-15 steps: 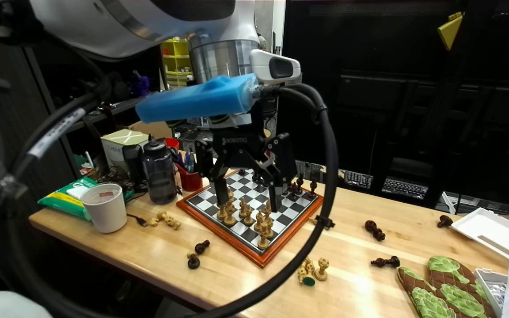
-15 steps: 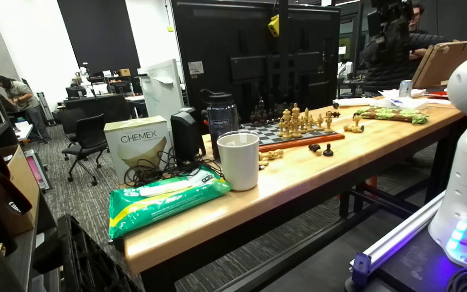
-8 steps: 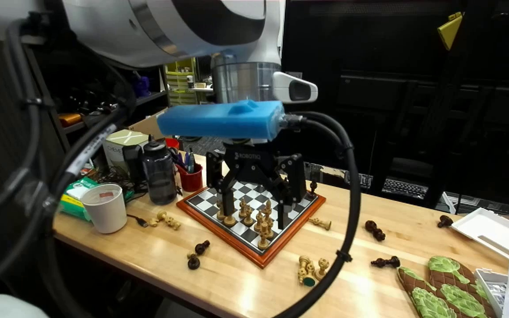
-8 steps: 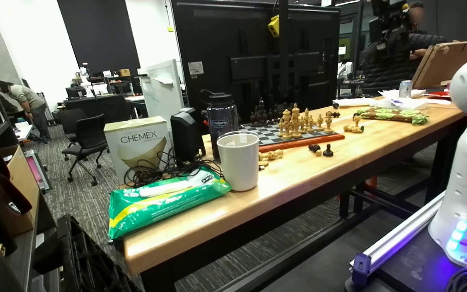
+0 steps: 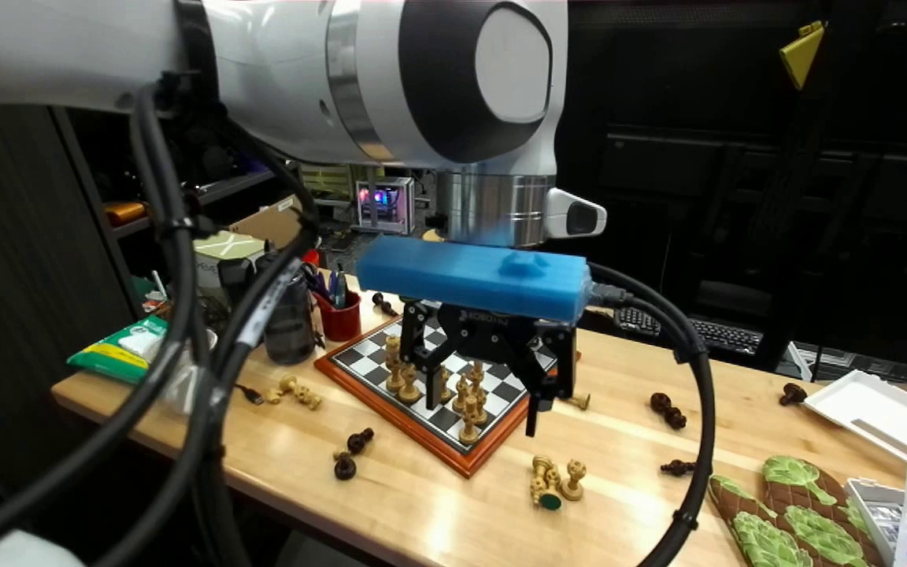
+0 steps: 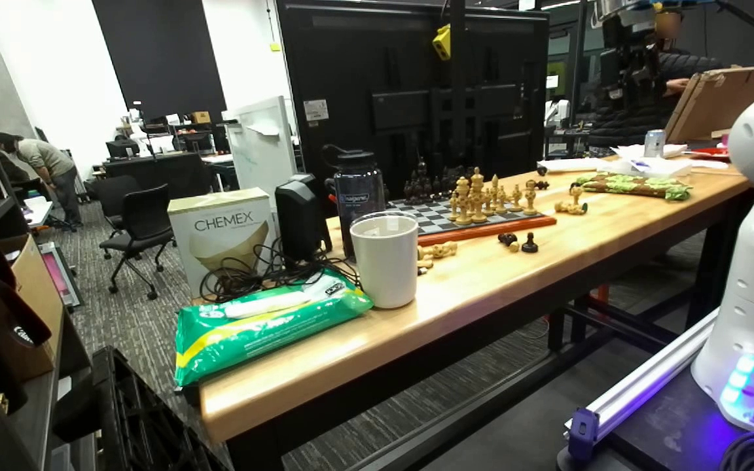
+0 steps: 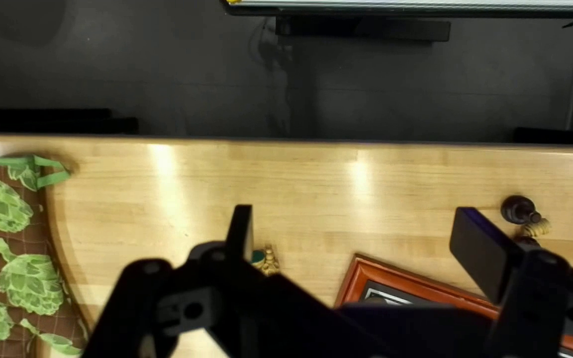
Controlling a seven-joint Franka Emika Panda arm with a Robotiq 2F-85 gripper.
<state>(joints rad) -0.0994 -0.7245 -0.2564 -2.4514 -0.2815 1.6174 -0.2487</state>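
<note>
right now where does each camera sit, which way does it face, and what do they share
An exterior view: raised near a long edge of the table, looking diagonally down across the chessboard; arm and open jaws show.
An exterior view: low, off the table's end, looking along it past the white cup; white base at right, jaws at upper right.
Wrist view: on the wrist, facing down at the table's edge and an oven mitt; open jaws at bottom.
Shared: both exterior views show the chessboard and green pack.
</note>
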